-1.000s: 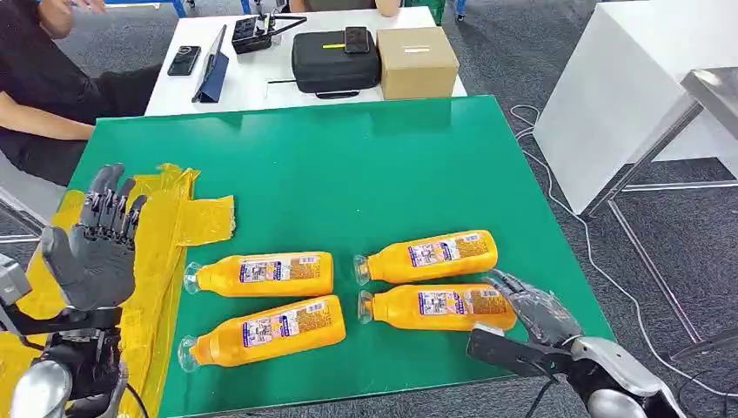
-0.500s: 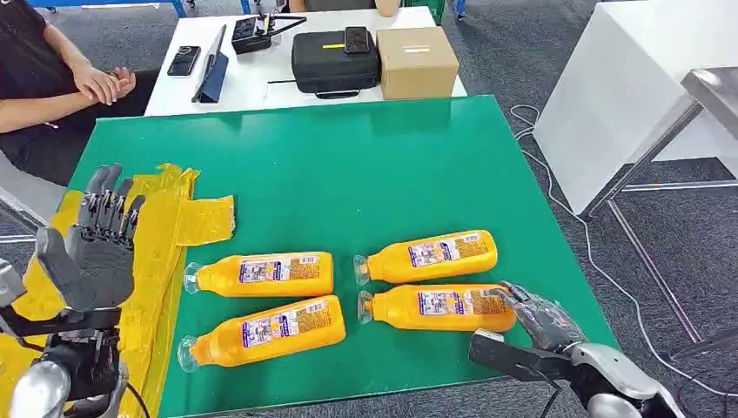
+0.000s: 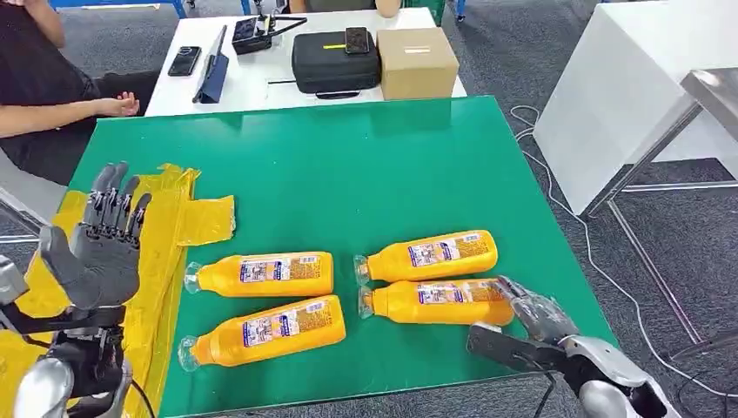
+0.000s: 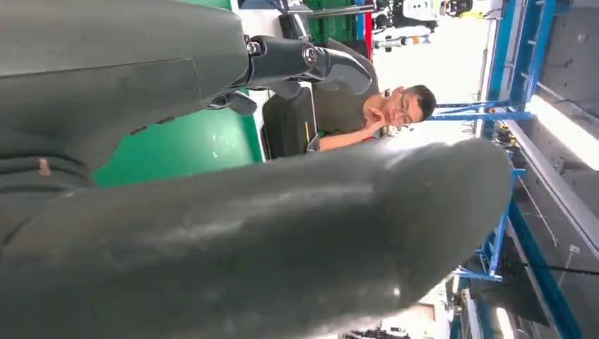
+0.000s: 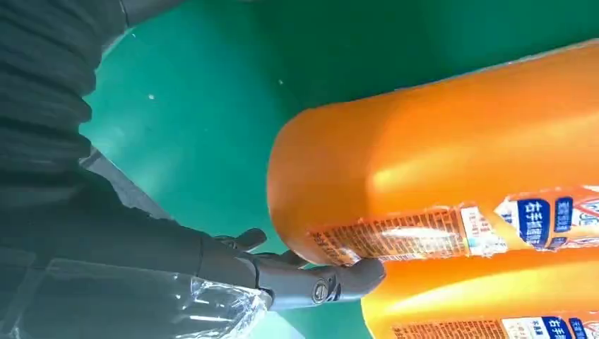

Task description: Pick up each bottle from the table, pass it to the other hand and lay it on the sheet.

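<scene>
We log the pickup step: right hand (image 3: pixel 533 315), fingers touching but not yet gripping the nearest bottle (image 3: pixel 435 302) lying on the green surface (image 3: pixel 365 165); left hand (image 3: pixel 97 252) raised open beside the yellow sheet (image 3: pixel 174 226); next, we judge, a firm closing grip.

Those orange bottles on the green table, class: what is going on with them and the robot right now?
Four orange bottles lie on the green table. The right hand touches the base of the near right bottle but has not lifted it. The left hand is raised, open and empty, above the yellow sheet, which holds no bottle. A person sits beside the table.
</scene>
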